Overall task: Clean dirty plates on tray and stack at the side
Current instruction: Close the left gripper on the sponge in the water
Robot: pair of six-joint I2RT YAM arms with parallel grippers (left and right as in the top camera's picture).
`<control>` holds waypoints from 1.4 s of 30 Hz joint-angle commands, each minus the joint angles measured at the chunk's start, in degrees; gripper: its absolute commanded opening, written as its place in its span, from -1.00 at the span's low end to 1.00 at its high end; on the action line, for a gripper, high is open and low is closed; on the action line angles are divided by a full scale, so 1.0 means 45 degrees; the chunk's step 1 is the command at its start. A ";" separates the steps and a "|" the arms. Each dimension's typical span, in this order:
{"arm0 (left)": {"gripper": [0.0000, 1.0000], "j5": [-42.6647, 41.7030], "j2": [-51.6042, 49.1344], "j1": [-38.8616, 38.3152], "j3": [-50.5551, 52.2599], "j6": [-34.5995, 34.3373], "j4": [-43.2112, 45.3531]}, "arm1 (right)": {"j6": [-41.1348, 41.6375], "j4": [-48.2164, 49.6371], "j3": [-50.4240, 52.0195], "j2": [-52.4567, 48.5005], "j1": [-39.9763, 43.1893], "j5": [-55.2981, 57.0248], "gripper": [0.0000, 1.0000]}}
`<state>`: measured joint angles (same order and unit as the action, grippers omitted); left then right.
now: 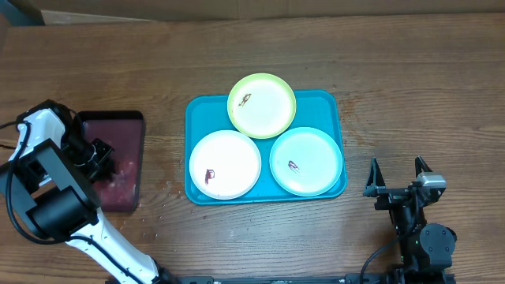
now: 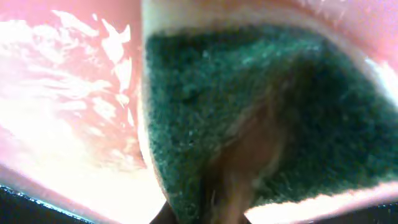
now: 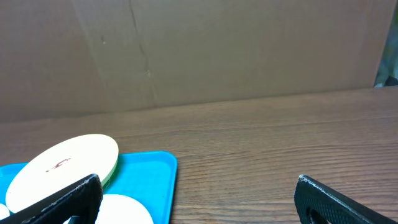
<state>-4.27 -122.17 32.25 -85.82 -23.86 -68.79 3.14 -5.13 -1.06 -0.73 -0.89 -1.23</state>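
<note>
The turquoise tray (image 1: pixel 197 110) lies mid-table and holds three plates. The yellow-green plate (image 1: pixel 262 104) sits at the back, the white plate (image 1: pixel 225 164) front left and the pale mint plate (image 1: pixel 306 161) front right. Each has a small dark smear. My left gripper (image 1: pixel 102 158) is down in the maroon tray (image 1: pixel 118 126), well left of the plates. It is closed on a green-and-yellow sponge (image 2: pixel 249 106), and its jaws (image 2: pixel 205 214) are mostly hidden by it. My right gripper (image 1: pixel 397 177) is open and empty above the table right of the tray. Its view (image 3: pixel 199 186) shows the tray corner (image 3: pixel 158 168) and the yellow-green plate (image 3: pixel 62 171).
The maroon tray holds wet, foamy liquid (image 2: pixel 68 106) around the sponge. Bare wooden table (image 1: pixel 410 95) surrounds the turquoise tray. A cardboard wall (image 3: pixel 217 50) stands behind the table.
</note>
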 commanded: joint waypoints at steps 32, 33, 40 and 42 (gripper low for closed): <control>1.00 0.2084 -0.0121 -0.0078 0.0087 -0.0024 0.3172 | -0.0039 0.0068 0.0131 0.0126 -0.0029 0.0073 1.00; 1.00 0.2084 -0.0121 -0.0078 0.0087 -0.0024 0.3269 | -0.0039 0.0068 0.0131 0.0126 -0.0029 0.0073 1.00; -0.91 0.2084 -0.0121 -0.0078 0.0087 -0.0029 0.3560 | -0.0039 0.0063 0.0131 0.0126 -0.0029 0.0073 1.00; -0.92 0.2084 -0.0121 -0.0083 0.0087 -0.0029 0.3541 | -0.0039 0.0063 0.0131 0.0126 -0.0029 0.0068 1.00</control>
<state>3.31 -121.19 31.97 -86.00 -23.88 -52.84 3.16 -5.17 -1.06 -0.73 -0.89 -1.21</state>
